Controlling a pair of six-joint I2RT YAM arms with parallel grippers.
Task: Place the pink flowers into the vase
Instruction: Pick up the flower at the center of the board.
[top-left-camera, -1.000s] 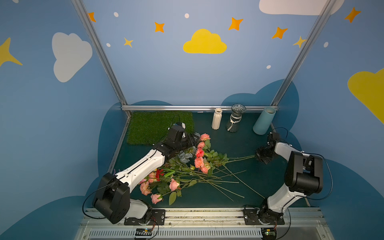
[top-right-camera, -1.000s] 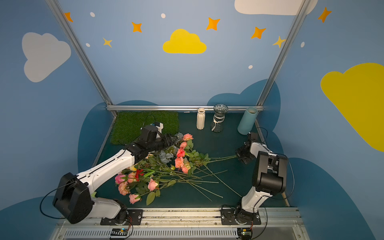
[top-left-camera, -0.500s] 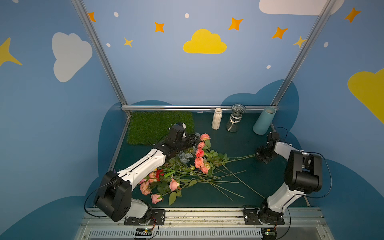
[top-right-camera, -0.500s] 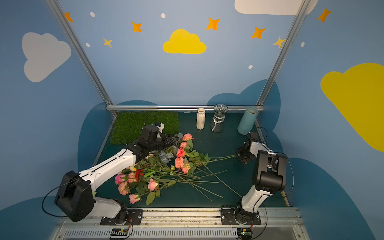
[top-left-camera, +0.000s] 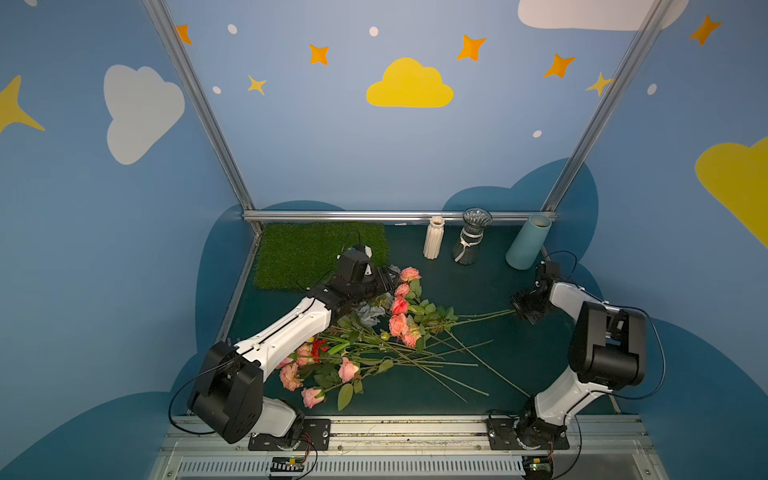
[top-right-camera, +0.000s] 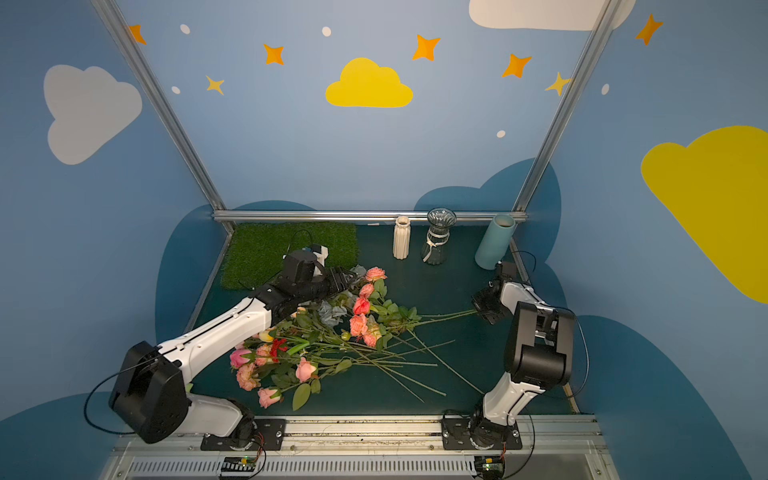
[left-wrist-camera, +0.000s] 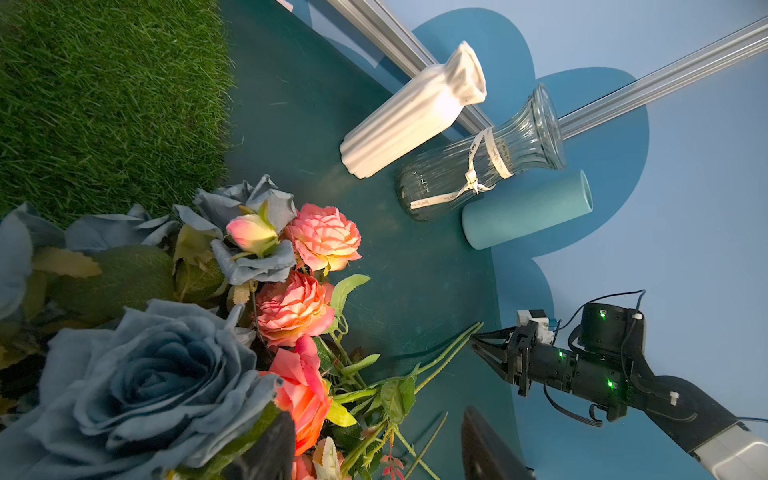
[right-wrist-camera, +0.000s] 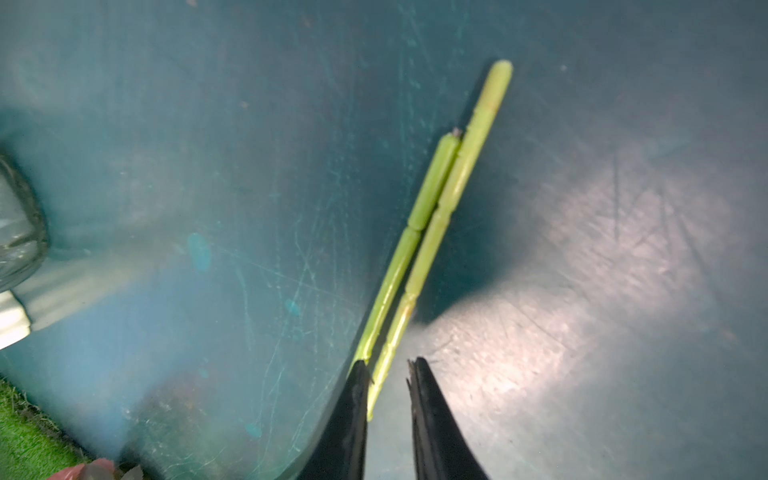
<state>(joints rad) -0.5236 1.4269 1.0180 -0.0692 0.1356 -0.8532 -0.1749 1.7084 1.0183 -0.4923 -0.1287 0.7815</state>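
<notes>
Here, right claw (right-wrist-camera: 389, 362) narrow around stem ends of the pink flowers (left-wrist-camera: 324, 239), apparently loose; left claw (left-wrist-camera: 372, 417) wide.

Pink flowers (top-right-camera: 358, 325) lie heaped on the worktop (top-right-camera: 457, 270), their longest stems reaching the right fingers (top-right-camera: 482, 306), with three vases (top-right-camera: 436, 245) upright behind.

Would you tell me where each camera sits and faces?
Top views: high over the arm bases, looking down on the pink flowers; both arms show.
Left wrist: low over the flowers, facing the glass vase; own fingertips, right gripper show.
Right wrist: near the table, facing two stem ends; own fingertips show.
Shared: both wrist views show those stems.
</notes>
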